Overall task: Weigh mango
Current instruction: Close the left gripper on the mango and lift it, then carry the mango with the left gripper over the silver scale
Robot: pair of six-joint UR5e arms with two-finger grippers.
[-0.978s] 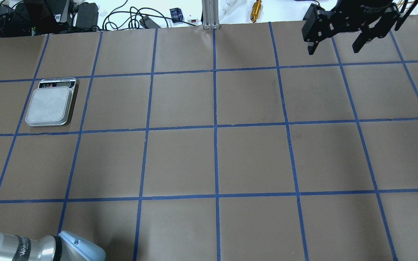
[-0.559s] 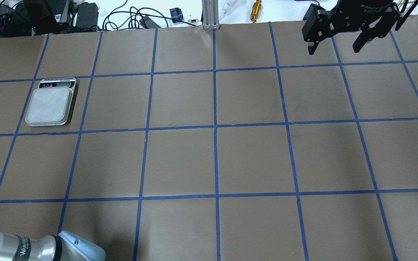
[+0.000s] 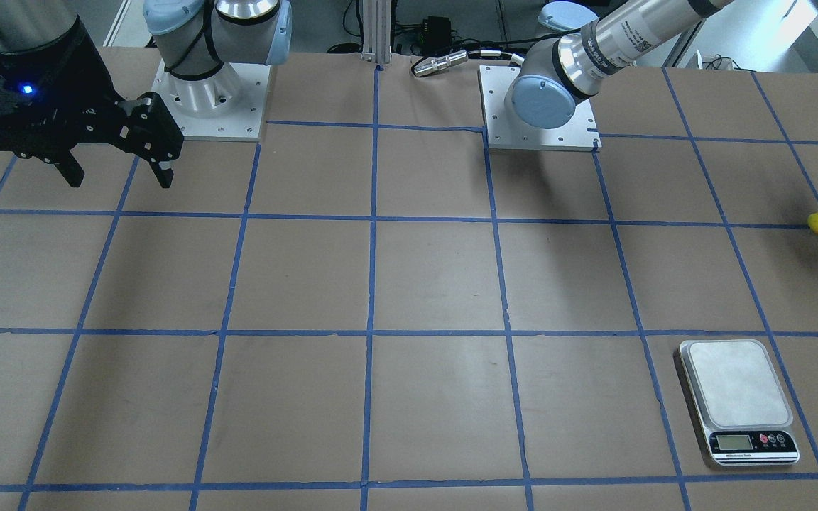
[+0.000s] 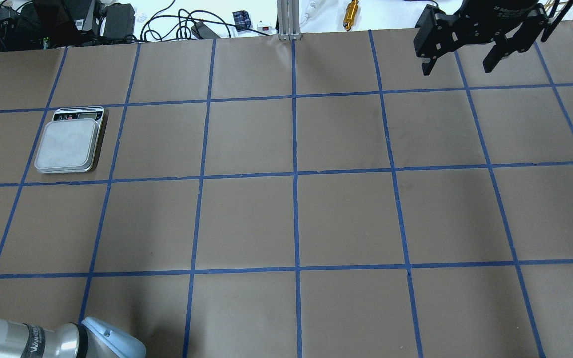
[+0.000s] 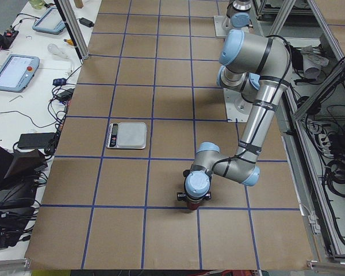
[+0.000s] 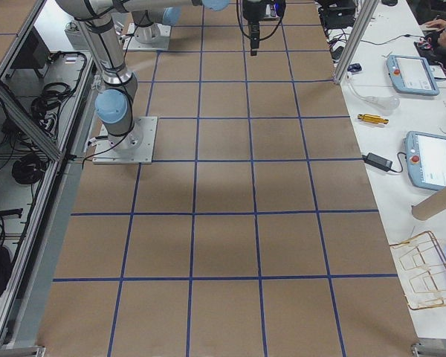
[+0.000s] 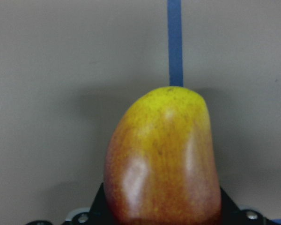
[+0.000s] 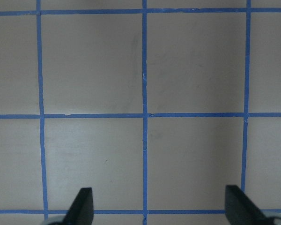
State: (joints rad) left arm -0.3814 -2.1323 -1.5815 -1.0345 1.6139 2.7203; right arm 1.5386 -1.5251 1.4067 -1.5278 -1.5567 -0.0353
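Two grippers: only the left one carries anything.
Left gripper [image 5: 194,202]: low over the table's left end, fingers clamped on the mango [image 7: 164,159] at its red end, the yellow tip pointing away from the wrist. I cannot tell whether the fruit is off the paper.
Scale [image 4: 70,144]: bare platform near that same end, display toward the operators' side. I'd judge it a short carry.
Table [image 4: 296,223]: brown paper with a blue tape grid. The end edge lies near the mango, and there is wide room toward the scale.
Right gripper [image 4: 458,68]: hangs high at the far right corner, jaws wide apart, probably so as not to get in the way.
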